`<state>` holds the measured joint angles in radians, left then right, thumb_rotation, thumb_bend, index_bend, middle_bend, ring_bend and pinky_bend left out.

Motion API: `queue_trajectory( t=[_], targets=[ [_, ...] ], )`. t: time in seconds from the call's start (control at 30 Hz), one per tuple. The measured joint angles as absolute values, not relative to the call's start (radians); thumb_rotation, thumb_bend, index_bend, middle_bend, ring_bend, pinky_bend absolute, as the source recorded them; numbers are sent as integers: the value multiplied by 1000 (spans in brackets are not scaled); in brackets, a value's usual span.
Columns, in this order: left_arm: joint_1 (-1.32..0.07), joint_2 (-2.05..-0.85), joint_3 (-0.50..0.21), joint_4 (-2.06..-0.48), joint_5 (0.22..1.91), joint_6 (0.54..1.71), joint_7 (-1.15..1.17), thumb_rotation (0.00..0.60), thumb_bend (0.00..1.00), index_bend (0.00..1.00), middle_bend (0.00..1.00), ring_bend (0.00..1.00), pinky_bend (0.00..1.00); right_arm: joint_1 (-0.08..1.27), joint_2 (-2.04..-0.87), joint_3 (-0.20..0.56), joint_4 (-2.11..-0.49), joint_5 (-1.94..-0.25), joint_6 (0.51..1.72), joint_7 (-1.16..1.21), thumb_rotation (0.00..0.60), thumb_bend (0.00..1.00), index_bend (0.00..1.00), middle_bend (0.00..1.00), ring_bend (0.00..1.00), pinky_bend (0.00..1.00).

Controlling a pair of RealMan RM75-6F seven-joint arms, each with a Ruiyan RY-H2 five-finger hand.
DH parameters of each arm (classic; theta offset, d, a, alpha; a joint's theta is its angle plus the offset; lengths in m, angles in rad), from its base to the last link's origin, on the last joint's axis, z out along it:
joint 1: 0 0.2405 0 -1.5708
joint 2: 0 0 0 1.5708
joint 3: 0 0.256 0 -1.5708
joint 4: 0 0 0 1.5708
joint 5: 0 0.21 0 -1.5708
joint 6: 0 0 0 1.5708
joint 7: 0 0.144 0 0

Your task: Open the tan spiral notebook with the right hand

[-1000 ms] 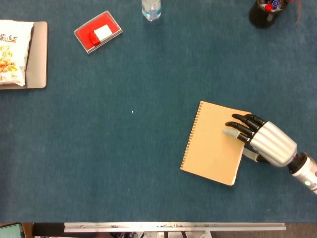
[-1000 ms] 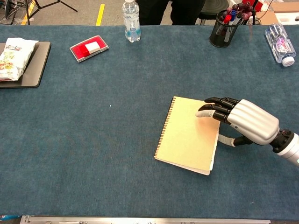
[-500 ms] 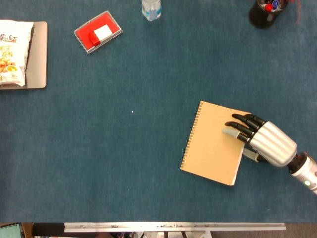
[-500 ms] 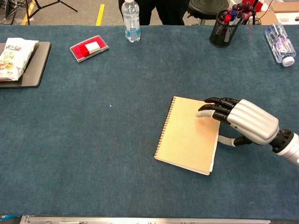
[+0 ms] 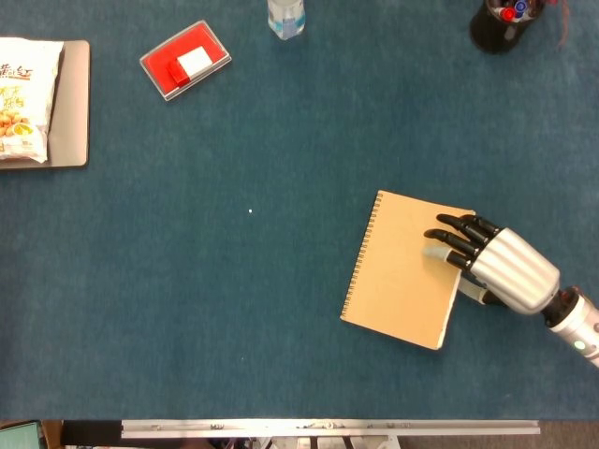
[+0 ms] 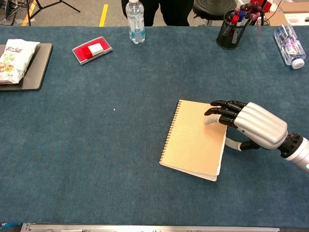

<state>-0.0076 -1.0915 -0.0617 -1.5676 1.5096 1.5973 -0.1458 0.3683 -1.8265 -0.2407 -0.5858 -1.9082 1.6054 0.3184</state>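
Note:
The tan spiral notebook (image 5: pixel 402 271) (image 6: pixel 193 140) lies closed and flat on the blue table, right of centre, with its spiral along the left edge. My right hand (image 5: pixel 505 269) (image 6: pixel 258 125) comes in from the right. Its fingertips (image 5: pixel 438 253) (image 6: pixel 208 121) rest on top of the cover near the upper right corner. The thumb (image 5: pixel 473 296) (image 6: pixel 234 144) sits against the notebook's open right edge, low by the pages. The cover is not lifted. My left hand shows in neither view.
A red box (image 5: pixel 185 60) (image 6: pixel 92 49) and a water bottle (image 5: pixel 285 17) (image 6: pixel 135 21) stand at the back. A black pen cup (image 5: pixel 501 21) (image 6: pixel 231 30) and a lying bottle (image 6: pixel 289 46) are back right. A snack bag (image 5: pixel 21 98) lies on a dark tray (image 5: pixel 73 103) far left.
The right hand's fingertips have curled back slightly toward the notebook's right edge. The notebook has not moved and stays closed.

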Motion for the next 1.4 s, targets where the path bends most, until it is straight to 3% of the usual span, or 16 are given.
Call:
queue_trajectory(
  t=[0.53, 0.83, 1.4],
  targets=[
    [-7, -1092, -62, -1567, 1509, 1598, -145, 600, 190, 440, 368, 210, 419, 368, -1821, -237, -606, -1901, 1597, 317, 600, 502, 602, 270, 142, 266],
    [-7, -1092, -62, -1568, 1509, 1597, -144, 600, 189, 440, 368, 210, 419, 367, -1812, -235, -625, -1896, 1590, 318, 600, 514, 746, 288, 142, 266],
    [-7, -1092, -63, -1568, 1507, 1597, -141, 600, 189, 440, 368, 210, 419, 378, -1720, -239, -744, -1909, 1592, 250, 600, 515, 792, 302, 142, 266]
  ],
)
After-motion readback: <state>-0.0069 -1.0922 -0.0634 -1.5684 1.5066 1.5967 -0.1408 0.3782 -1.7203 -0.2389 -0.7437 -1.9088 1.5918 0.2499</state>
